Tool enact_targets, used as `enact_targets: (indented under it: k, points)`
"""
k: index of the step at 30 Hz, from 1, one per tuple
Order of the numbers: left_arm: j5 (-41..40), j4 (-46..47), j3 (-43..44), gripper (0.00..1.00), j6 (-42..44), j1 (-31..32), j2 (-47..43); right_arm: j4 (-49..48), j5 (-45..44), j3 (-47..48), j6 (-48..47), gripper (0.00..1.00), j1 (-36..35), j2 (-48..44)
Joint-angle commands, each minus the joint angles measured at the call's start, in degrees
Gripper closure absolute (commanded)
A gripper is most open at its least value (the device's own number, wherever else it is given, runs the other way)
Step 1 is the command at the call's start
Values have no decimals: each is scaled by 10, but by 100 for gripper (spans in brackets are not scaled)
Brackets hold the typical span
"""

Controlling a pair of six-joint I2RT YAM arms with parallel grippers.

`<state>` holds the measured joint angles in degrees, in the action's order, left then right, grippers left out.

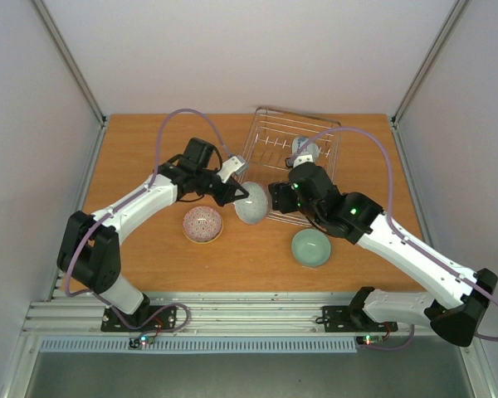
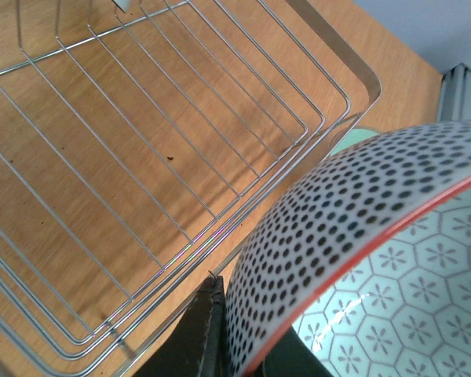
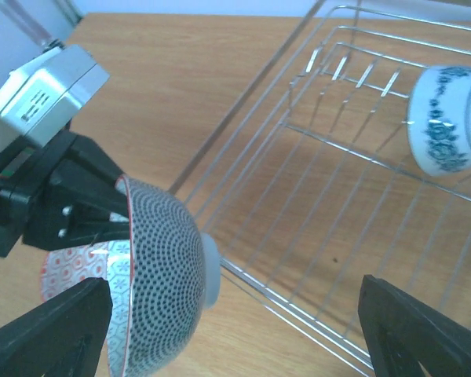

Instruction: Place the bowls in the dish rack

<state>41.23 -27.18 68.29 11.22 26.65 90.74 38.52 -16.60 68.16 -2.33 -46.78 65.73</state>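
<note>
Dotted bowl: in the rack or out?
Out. The dotted bowl hangs tipped on its side in the shut left pincer, just outside the rim of the dish rack; only the blue-and-white bowl sits inside.

Lighting: bright, even, overhead; short soft shadows on the table [image 1: 149, 149]. Glare: thin iridescent glints on dish rack [image 2: 184, 253] wires. Focus: dotted bowl [image 2: 337, 228] near left wrist lens slightly soft; top view sharp

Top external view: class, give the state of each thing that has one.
Dotted bowl: tilted, gripped, outside the dish rack.
Blue-and-white bowl: on its side in dish rack.
Pale green bowl: upright on table.
Pink-red bowl: on table, free.
Left gripper: fingers shut on dotted bowl.
Right gripper: fingers open, empty.
</note>
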Motion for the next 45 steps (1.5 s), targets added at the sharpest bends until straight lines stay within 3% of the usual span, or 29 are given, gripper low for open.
enact_targets:
  k: [1, 6, 12, 22, 26, 29, 33, 37, 39, 40, 42, 43, 45]
  points:
    - [119, 42, -7, 100, -3, -25, -14, -48, 105, -16, 4, 9, 12, 1]
    - [212, 39, -10, 99, 6, -37, -14, -97, 223, -41, 22, 1, 27, 4]
    - [283, 14, -9, 100, 37, -42, -22, -126, 280, -61, 55, 1, 37, -1]
    - [291, 43, -22, 100, 25, -52, -31, -170, 341, -93, 88, 1, 41, -10]
    - [289, 60, -28, 100, 9, -54, -35, -182, 364, -99, 94, 6, 42, -10]
    - [287, 65, -29, 99, 4, -55, -35, -191, 377, -102, 98, 16, 42, -9]
    - [280, 69, -30, 100, 0, -56, -30, -201, 374, -109, 105, 41, 42, -10]
    - [268, 77, -32, 99, -7, -56, -29, -206, 378, -110, 105, 71, 43, -8]
    - [258, 84, -34, 99, -14, -56, -30, -208, 378, -109, 103, 93, 43, -8]
    - [248, 87, -34, 99, -18, -56, -30, -207, 372, -107, 100, 98, 42, -8]
    - [209, 93, -34, 98, -27, -56, -31, -199, 354, -101, 94, 99, 43, -8]
    - [125, 95, -30, 58, -42, -56, -31, -179, 314, -86, 80, 99, 44, -2]
    - [61, 98, -31, 44, -48, -56, -34, -156, 277, -68, 66, 99, 49, 9]
